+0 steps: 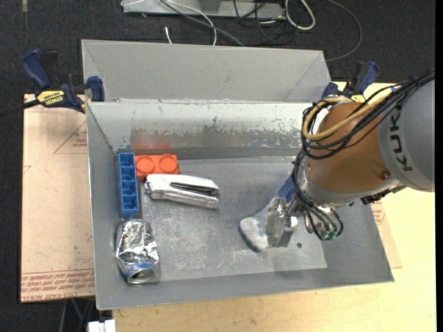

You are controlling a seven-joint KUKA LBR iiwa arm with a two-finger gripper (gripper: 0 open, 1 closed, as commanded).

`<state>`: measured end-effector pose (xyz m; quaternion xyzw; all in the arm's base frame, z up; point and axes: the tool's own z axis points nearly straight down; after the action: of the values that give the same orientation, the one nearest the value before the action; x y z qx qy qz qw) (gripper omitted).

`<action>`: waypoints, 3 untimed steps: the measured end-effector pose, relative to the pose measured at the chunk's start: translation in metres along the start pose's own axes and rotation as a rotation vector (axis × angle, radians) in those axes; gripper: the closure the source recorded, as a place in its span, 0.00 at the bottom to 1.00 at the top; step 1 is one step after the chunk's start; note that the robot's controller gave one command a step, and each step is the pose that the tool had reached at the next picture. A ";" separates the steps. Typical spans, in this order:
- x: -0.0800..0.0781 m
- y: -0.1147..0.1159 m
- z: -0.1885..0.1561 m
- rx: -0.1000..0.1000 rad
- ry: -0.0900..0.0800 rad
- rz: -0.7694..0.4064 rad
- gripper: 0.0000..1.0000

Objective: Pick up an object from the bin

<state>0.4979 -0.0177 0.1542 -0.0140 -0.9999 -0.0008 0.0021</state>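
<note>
The pincer (pixel 279 228) points downward, its metal body leaning a little to the left. Just above it and to its right sits the wrist's bulky orange cover (pixel 346 161). Beyond that, farther right, the grey arm (pixel 417 140) leads away. Pale cables (pixel 324 115) loop over the cover's top, well above the pincer. A dark cable bundle (pixel 325 225) hangs just right of the pincer.

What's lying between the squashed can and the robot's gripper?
In the camera view, mostly bare bin floor runs from the can to the gripper; only a pale grey lump lies there, right beside the gripper.
</note>
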 end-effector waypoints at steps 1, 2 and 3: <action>0.003 -0.001 -0.004 0.001 -0.007 -0.008 1.00; -0.050 0.007 -0.016 -0.001 -0.009 0.092 1.00; -0.021 -0.006 0.039 0.000 -0.002 -0.106 1.00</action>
<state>0.5189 -0.0245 0.1154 0.0392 -0.9992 -0.0010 0.0008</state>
